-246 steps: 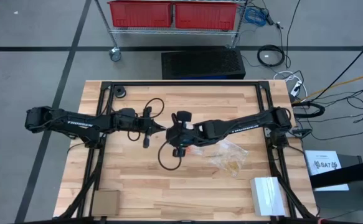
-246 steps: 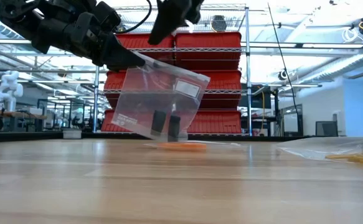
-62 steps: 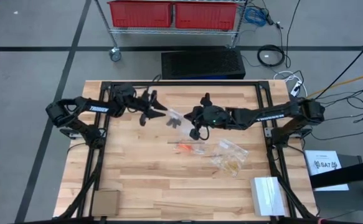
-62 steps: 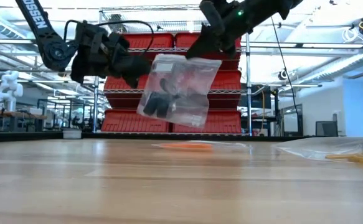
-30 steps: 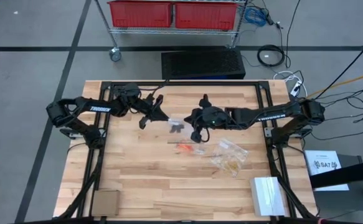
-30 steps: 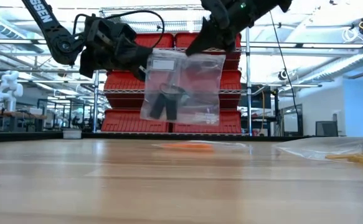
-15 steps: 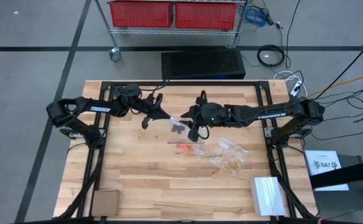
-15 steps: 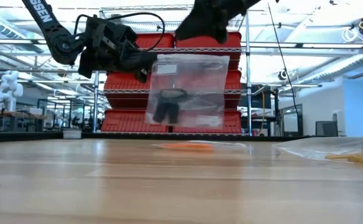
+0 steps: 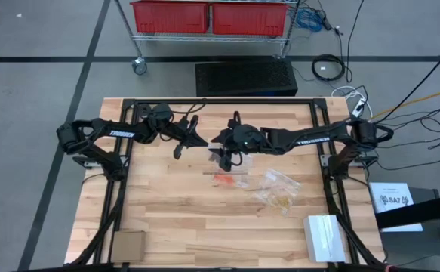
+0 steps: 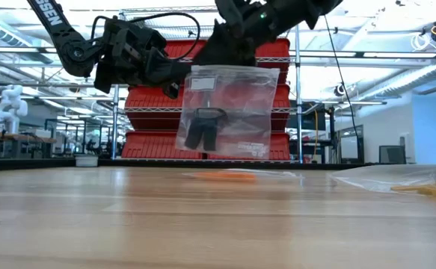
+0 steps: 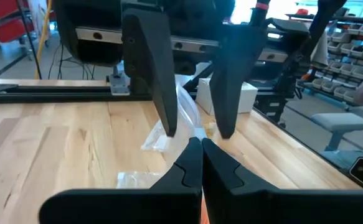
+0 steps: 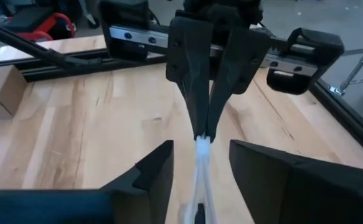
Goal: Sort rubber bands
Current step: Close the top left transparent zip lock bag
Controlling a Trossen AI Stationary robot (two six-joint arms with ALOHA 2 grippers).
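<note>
we're maybe partway: left gripper (image 10: 174,75) clamps the clear plastic bag (image 10: 229,112) of black bands midair, right gripper (image 12: 200,174) open beside it. orange rubber bands (image 9: 223,180) lie in a clear bag on the wooden table (image 9: 167,219).

We see pale blond wood with fine grain stripes across the table (image 9: 167,219), edged by a black frame. A clear plastic bag (image 10: 229,112) carries a white label near its top and a clump of black rubber bands (image 10: 201,127) inside. On the wood lies a clear bag of orange-red bands (image 9: 223,180), and beside it a second clear bag (image 9: 278,190) shows pale tan bands within. Both arms are matt black with white lettering, as are the left gripper (image 9: 195,143) and the right gripper (image 9: 221,142). Bright red bins (image 9: 212,17) sit on a silvery wire rack above grey floor; a white box (image 9: 324,237) and a tan cardboard piece (image 9: 127,245) mark the table's near corners.
</note>
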